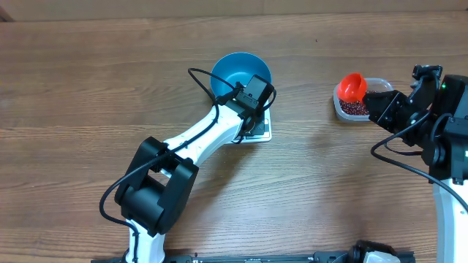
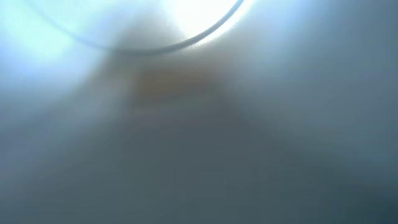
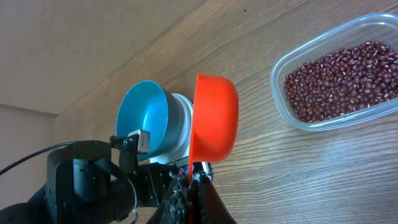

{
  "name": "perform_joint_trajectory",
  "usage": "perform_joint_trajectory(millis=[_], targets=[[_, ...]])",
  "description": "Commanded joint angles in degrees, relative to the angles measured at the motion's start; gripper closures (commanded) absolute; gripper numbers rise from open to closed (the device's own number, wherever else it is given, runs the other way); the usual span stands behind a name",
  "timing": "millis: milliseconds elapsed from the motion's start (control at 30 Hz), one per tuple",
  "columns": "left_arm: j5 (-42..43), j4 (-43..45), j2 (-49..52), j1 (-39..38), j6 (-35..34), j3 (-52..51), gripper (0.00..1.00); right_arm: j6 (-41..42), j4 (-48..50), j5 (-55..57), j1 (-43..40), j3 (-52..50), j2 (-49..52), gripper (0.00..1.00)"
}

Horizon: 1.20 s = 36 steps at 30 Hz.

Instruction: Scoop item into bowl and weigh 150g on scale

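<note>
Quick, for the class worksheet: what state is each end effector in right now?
Left end effector: closed, apparently pinching the rim of the bowl.
Right end effector: closed on the handle of the orange scoop.

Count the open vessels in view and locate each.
3: the blue bowl on the scale mid-table; the clear tub of beans at the right; the orange scoop in the right gripper.

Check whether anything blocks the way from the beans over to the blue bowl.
Bare table lies between the beans and the bowl. But the left gripper sits over the bowl's rim on the side toward the tub, so it may crowd the scoop's approach.
</note>
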Motion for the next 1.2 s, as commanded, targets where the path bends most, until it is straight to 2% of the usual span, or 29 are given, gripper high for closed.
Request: perform_joint_trajectory(millis=[0,1167], targets=[[-1.11,0.35,0.94,-0.37,1.03,-0.20,0.96,-0.44,0.17,0.22,-0.33,1.29,0.00,0.96],[-0.96,1.11,2.12,-0.83,1.55,-0.46,0.96,-0.66,-0.44,0.22,-0.33,1.29,0.00,0.96]])
